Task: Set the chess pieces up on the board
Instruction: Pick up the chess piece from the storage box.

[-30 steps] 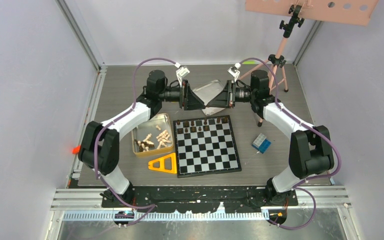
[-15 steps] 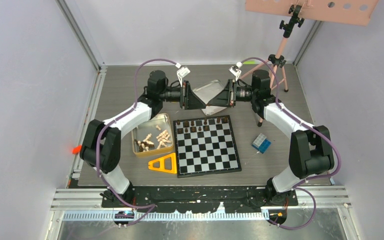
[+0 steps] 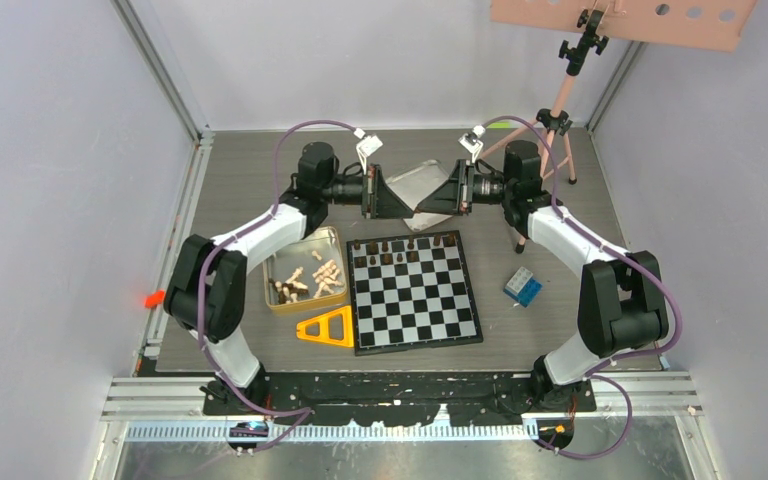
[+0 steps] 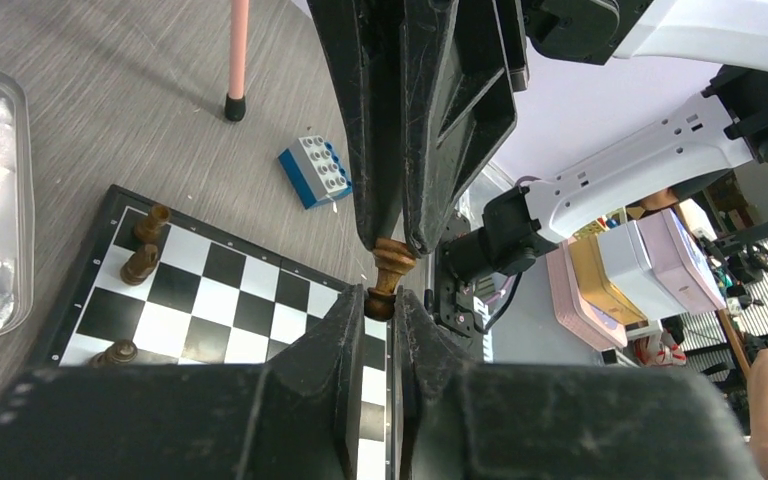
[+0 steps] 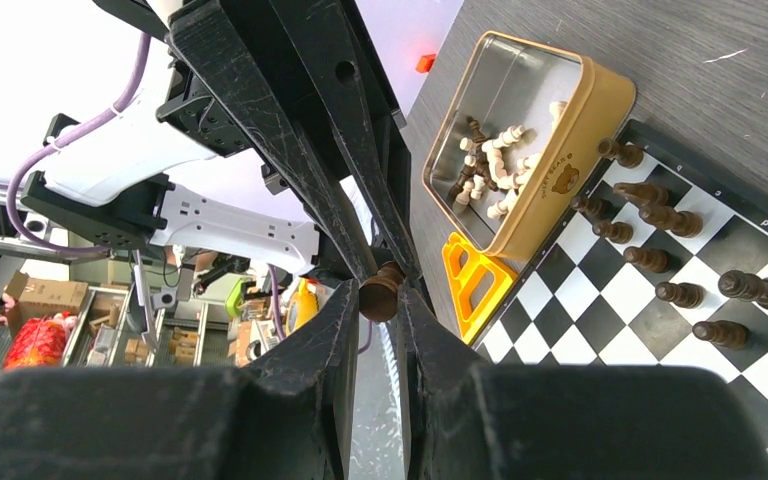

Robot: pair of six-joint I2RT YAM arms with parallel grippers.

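Chess pieces (image 3: pixel 392 250) in three places. Several dark brown ones upright on the two far rows of the board (image 3: pixel 420 300). A loose heap of pale ones, a few dark among them, lying in the gold tin (image 5: pixel 572 130) just left of the board. One dark brown piece (image 4: pixel 388 272) up in the air over the board's far edge, pinched from both ends at once.

Left end effector (image 4: pixel 384 300) closed on that piece, fingers pressed to either side of one end. Right end effector (image 5: pixel 380 292) likewise closed on it, gripping the other end; from the left wrist, visible as two black fingers coming down to a point on the piece. Tips of the two nearly touching, arms reaching in from either side and meeting above the middle of the board's far edge.

Board flat on the grey counter (image 3: pixel 230 200), roughly square to the arms, between the tin and a small blue brick (image 3: pixel 523 286) lying apart on the right. Orange triangular block (image 3: pixel 325 342) by the board's near-left corner, just beside the tin. Silver tin lid (image 3: pixel 422 178) on the counter beyond the board, partly hidden behind the end effectors. Pink tripod (image 3: pixel 558 110) standing toward the far right corner, one foot near the right arm.
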